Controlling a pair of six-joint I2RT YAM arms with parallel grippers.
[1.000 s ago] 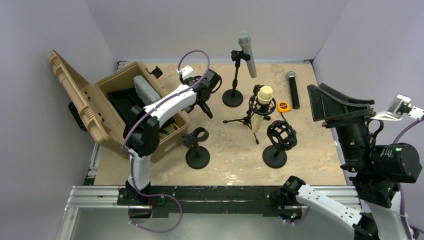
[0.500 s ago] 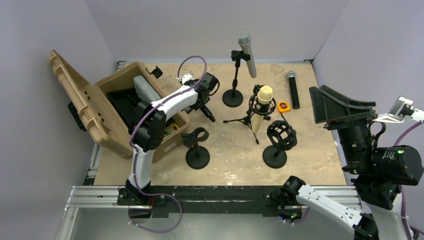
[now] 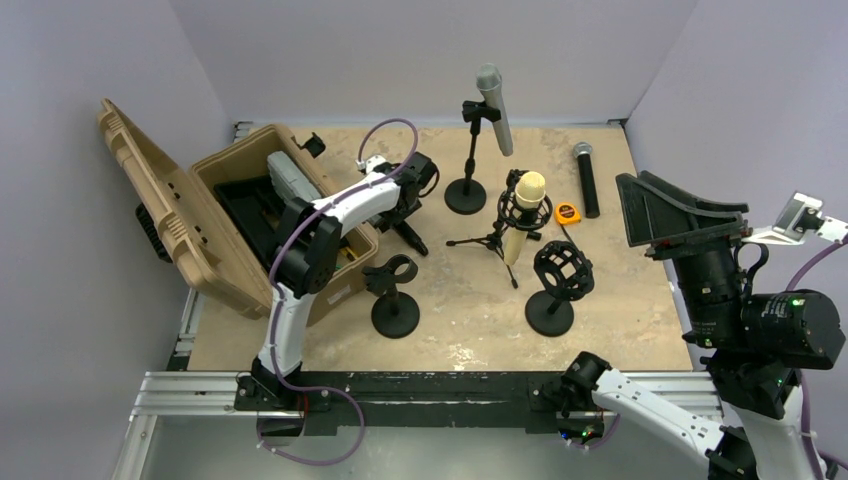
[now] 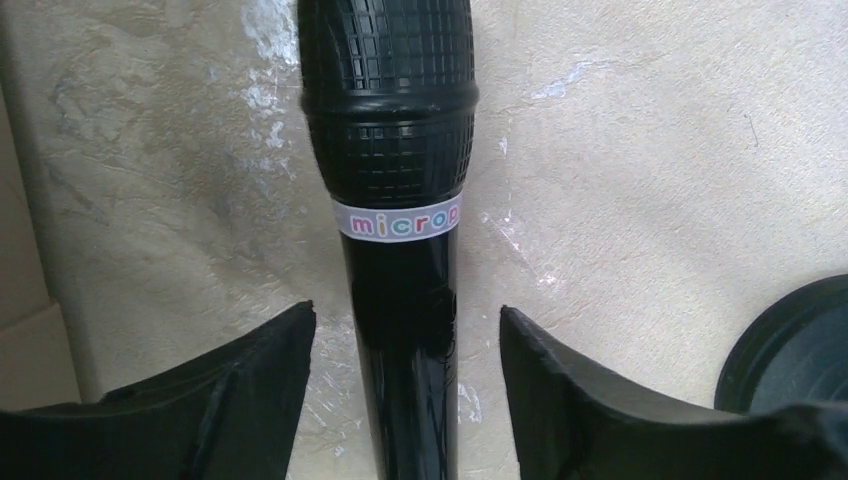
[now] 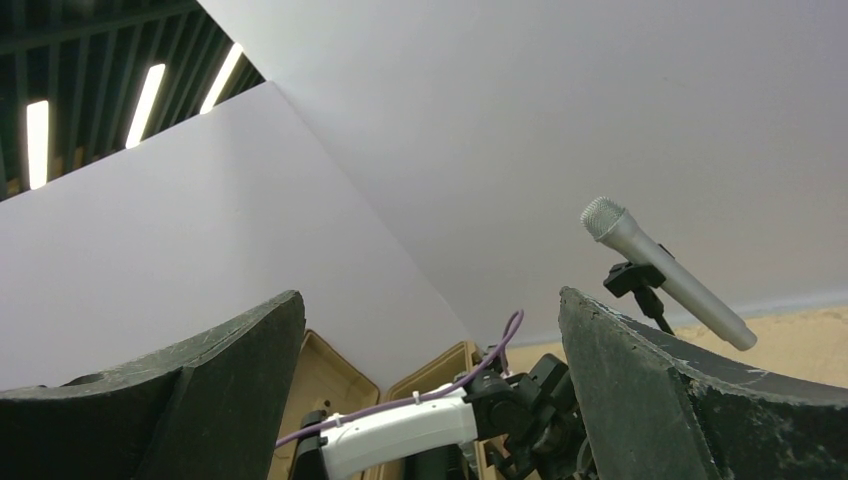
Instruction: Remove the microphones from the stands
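- My left gripper [image 4: 403, 318] has its jaws apart. The black microphone [image 4: 390, 120] sits between them unpinched, just left of the tabletop's middle, beside the tan case [image 3: 190, 230].
- My right gripper [image 5: 430, 310] is spread wide, out past the right edge.

A black microphone [image 4: 400, 150], its head moulded in a fine grid pattern, carries a white band [image 4: 400, 218] with multicoloured letters. The tabletop [image 3: 620, 290] is mottled beige with white streaks. A silver microphone [image 3: 497, 105] has a black stand [image 3: 466, 188]. Another microphone [image 3: 529, 190] is cream-headed. The tape measure [image 3: 567, 212] is orange, the case [image 3: 190, 235] is tan and the walls [image 3: 400, 50] are pale lavender.
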